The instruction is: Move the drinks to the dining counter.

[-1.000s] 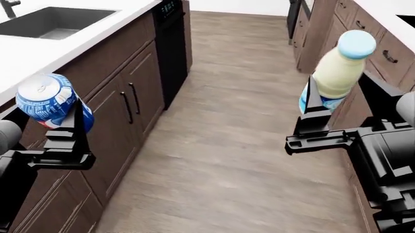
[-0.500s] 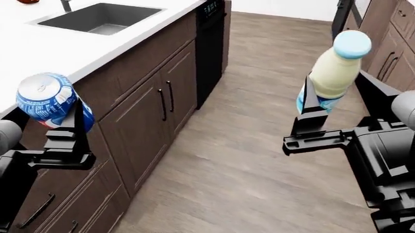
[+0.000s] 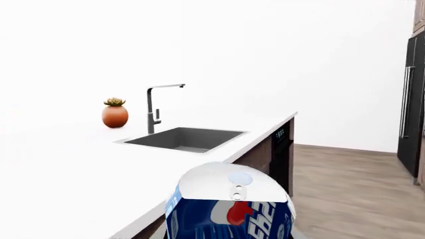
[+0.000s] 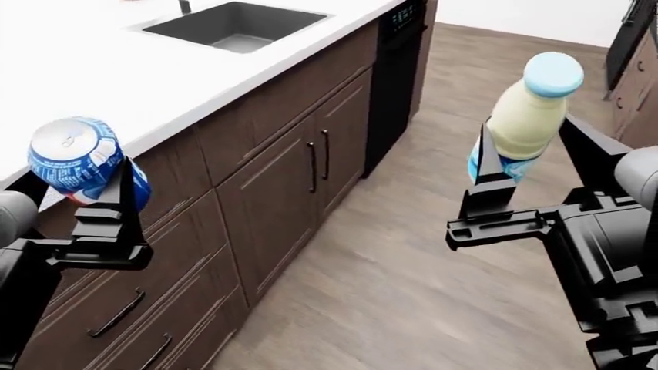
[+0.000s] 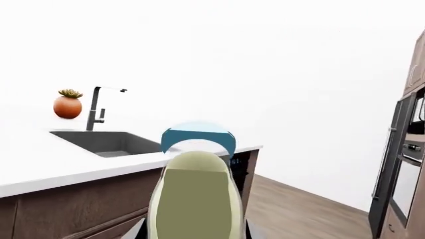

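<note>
My left gripper [image 4: 88, 193] is shut on the blue soda can [image 4: 74, 156], tilted, silver top towards the head camera. The can fills the near part of the left wrist view [image 3: 229, 206]. My right gripper [image 4: 514, 166] is shut on the cream bottle [image 4: 525, 116] with the light-blue cap, held upright over the floor; it also shows in the right wrist view [image 5: 196, 196]. The dining counter [image 4: 123, 69], white over dark brown drawers with slim handles, runs along the left, close beside the can; it also shows in the left wrist view [image 3: 73, 174] and the right wrist view [image 5: 73, 167].
The counter holds a steel sink [image 4: 236, 25] with a tap [image 3: 156, 107] and a small potted plant [image 3: 115, 113]. A black dishwasher front [image 4: 396, 69] sits in its side. Wood floor [image 4: 411, 254] lies between the arms. Dark cabinets [image 4: 637, 85] and an oven [image 5: 398, 179] stand at the right.
The view has swung left: the counter and sink have slid to the right and nearer, and the right-hand cabinets have mostly left the frame. Both grippers still hold the can and bottle in the same pose.
</note>
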Controlling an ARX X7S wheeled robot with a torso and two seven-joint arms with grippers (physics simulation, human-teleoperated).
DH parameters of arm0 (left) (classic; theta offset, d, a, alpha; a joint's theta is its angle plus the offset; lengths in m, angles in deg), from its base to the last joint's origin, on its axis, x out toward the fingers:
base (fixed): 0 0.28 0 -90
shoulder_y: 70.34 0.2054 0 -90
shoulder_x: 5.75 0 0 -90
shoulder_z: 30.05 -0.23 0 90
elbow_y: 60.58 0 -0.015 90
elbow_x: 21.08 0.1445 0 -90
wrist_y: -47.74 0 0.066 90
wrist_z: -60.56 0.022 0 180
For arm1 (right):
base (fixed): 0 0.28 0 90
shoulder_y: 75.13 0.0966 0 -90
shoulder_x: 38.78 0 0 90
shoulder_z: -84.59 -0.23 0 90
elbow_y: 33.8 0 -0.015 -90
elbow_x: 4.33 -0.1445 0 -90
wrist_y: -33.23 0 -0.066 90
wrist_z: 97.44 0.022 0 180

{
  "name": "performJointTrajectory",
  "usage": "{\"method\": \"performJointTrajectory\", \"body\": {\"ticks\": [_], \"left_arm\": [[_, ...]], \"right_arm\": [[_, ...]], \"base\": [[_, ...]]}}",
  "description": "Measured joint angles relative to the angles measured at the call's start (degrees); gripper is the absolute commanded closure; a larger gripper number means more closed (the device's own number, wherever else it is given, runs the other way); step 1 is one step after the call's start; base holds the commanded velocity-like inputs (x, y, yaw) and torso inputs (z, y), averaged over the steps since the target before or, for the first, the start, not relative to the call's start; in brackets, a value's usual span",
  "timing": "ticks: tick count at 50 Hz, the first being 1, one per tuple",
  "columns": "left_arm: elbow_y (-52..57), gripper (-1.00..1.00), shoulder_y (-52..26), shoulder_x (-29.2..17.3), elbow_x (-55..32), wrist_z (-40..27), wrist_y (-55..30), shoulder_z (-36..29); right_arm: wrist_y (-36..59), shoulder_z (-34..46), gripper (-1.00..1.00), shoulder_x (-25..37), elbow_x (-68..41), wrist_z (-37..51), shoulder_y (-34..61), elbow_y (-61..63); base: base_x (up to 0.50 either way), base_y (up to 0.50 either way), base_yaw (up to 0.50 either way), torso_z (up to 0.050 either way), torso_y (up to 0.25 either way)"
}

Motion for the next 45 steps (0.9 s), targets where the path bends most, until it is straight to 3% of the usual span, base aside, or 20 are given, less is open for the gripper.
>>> {"method": "performJointTrajectory", "body": {"ticks": [45], "left_arm": [[0.0,1.00,0.1,0.0,-1.1,-0.9,0.0,0.0]], "right_arm": [[0.7,1.2,1.00,-0.7,-0.2,-0.3,1.3,-0.3]], "base": [[-0.06,0.08,0.50,0.000,0.001]]}}
